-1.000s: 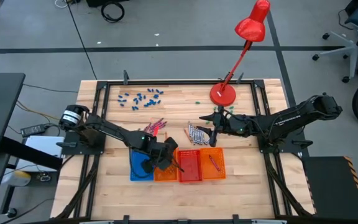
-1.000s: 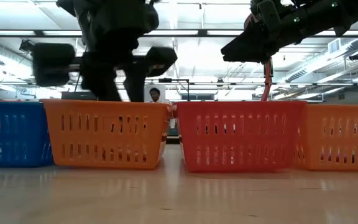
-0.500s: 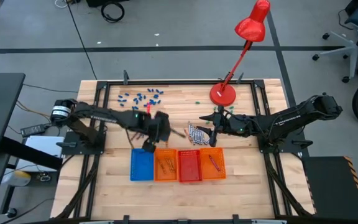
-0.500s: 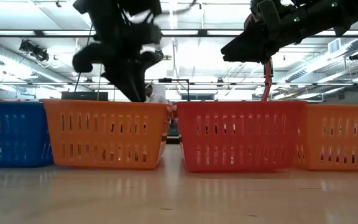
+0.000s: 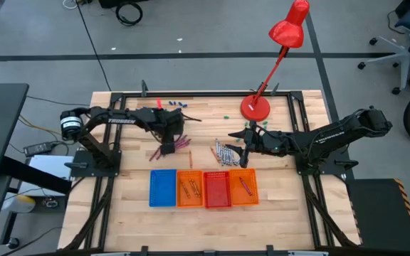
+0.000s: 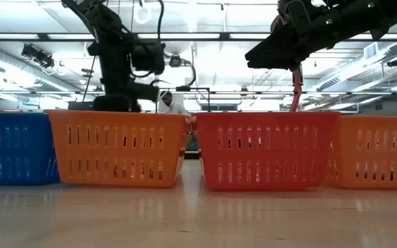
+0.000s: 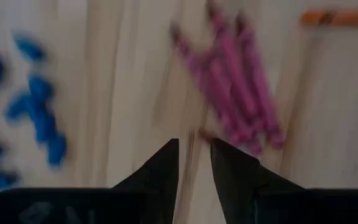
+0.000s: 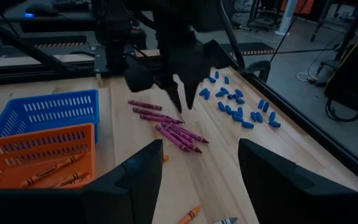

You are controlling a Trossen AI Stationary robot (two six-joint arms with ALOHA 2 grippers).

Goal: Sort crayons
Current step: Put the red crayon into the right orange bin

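From above we see the four slotted plastic baskets (image 5: 203, 188) in a row on the pale wooden table (image 5: 130, 160): blue, orange, red, orange. We take the red metal desk lamp (image 5: 255, 107) as our landmark. The thin magenta wax crayons (image 5: 168, 148) lie in a loose fan well to the lamp's left, with one orange crayon (image 5: 190, 156) just beside them and a heap of silvery grey crayons (image 5: 224, 151) nearer the lamp's base. Some orange crayons already lie in the orange basket (image 5: 189, 188).

The left wrist view shows what the top view cannot: the left tool (image 7: 194, 146) hangs right over the magenta sticks (image 7: 238, 102), its dark fingers slightly parted and, as far as the blur allows, pinching nothing. Stubby blue bits (image 7: 39, 109) lie scattered beside it.

The right wrist view shows the right tool (image 8: 199, 162) spread wide and empty, just in front of the lamp, over the grey heap.

The level view sees both arms above the basket walls (image 6: 119, 148), which hide every crayon.
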